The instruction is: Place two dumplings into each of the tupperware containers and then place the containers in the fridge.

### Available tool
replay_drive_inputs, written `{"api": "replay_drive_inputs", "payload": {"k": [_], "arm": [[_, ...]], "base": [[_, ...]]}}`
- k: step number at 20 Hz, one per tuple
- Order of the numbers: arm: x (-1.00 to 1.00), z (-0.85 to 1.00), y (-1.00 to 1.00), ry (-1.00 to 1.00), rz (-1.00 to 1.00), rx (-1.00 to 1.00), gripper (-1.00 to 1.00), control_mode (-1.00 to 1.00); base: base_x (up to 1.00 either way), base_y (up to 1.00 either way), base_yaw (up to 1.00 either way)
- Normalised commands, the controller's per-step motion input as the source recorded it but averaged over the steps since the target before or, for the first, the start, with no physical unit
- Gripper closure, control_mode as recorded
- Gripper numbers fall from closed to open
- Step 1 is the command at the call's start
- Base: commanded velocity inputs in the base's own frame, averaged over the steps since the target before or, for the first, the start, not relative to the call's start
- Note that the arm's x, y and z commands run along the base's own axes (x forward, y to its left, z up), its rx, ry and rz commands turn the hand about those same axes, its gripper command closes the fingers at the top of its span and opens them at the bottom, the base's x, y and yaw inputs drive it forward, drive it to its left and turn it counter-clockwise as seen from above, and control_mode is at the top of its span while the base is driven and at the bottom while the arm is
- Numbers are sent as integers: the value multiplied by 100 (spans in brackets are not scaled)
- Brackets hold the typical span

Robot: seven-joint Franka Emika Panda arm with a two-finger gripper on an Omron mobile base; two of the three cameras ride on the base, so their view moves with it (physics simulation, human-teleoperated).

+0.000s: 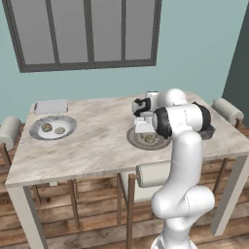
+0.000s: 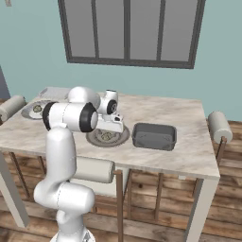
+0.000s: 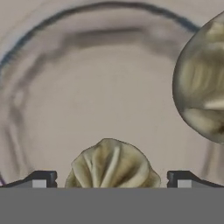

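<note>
left base view – containers: one pale tupperware container (image 1: 50, 106) lies at the far left corner of the marble table (image 1: 97, 146); a darker second container (image 1: 209, 131) sits at the right, mostly hidden behind the arm's elbow. what is inside either cannot be told.
left base view – plates: a left plate (image 1: 52, 128) just in front of the pale container holds two dumplings (image 1: 53, 129); a near plate (image 1: 146, 140) under the hand holds two more dumplings.
left base view – in the way: the arm covers part of the near plate; padded chairs (image 1: 9, 132) stand around the table, a window (image 1: 87, 31) behind.
right base view – containers: the dark grey second container (image 2: 154, 136) lies just right of the near plate (image 2: 108, 137), its floor bare; the pale one (image 2: 53, 91) shows as a sliver at the far left corner.
right base view – gripper: the gripper (image 2: 111, 128) hangs low over the near plate.
hand view – gripper: fingertips (image 3: 40, 179) spread wide either side of one dumpling (image 3: 112, 164), not pinching it.
hand view – plate: a second dumpling (image 3: 201, 83) lies to the right on the plate (image 3: 65, 96).
</note>
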Motion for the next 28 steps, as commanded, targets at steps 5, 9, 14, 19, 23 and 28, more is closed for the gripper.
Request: {"api": "replay_drive_inputs", "payload": {"k": [5, 9, 14, 19, 23, 28], "arm": [[0, -1, 0, 7, 0, 0, -100, -100], [-12, -7, 0, 8, 0, 0, -100, -100], [-5, -11, 0, 8, 0, 0, -100, -100], [-11, -11, 0, 6, 0, 0, -100, -100], [-20, -25, 0, 11, 0, 0, -100, -100], [-26, -23, 0, 8, 0, 0, -100, -100]], "base": [[0, 0, 0], [0, 0, 0], [0, 0, 0], [0, 0, 0], [0, 0, 0], [0, 0, 0]]}}
